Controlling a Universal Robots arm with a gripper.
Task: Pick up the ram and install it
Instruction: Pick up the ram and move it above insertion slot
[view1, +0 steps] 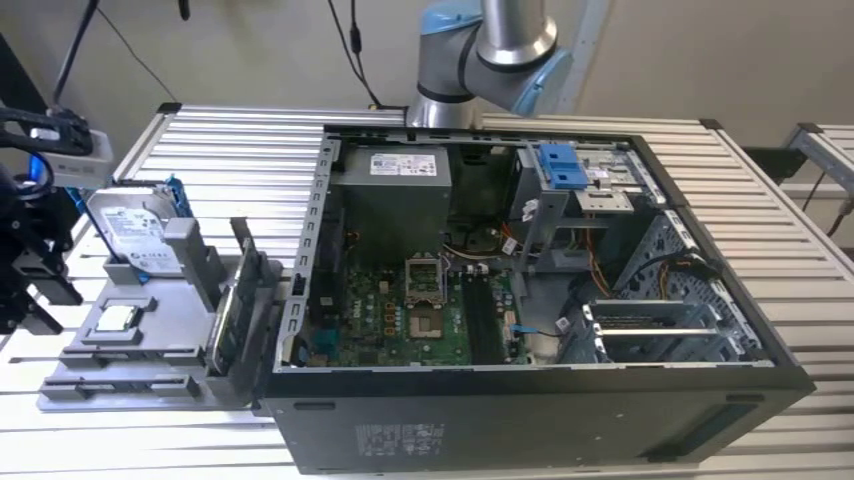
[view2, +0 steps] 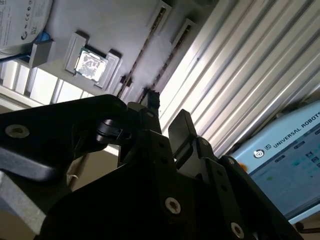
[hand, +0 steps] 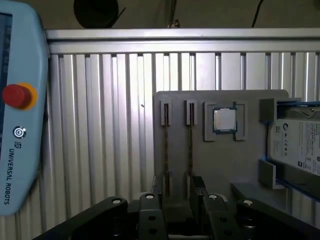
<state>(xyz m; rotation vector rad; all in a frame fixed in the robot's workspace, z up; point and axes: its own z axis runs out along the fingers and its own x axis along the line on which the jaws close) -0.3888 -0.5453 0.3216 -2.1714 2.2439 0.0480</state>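
Note:
Two ram sticks (hand: 166, 150) (hand: 190, 150) lie edge-up, side by side, in slots of a grey fixture tray (hand: 225, 170); they look like thin dark lines. In the second wrist view the ram (view2: 145, 45) runs away from the fingertips. My gripper (hand: 175, 192) (view2: 167, 112) is open and holds nothing. It hovers over the near ends of the two sticks. In the exterior view the gripper (view1: 30, 300) is at the far left, beside the tray (view1: 147, 335), where the ram (view1: 127, 354) rests near the front.
On the tray also sit a CPU (hand: 224, 120) and a silver hard drive (hand: 300, 145) in a blue frame. An open computer case (view1: 534, 300) with its motherboard (view1: 400, 310) stands at the exterior view's right of the tray. A teach pendant (hand: 20, 125) lies on the slatted table.

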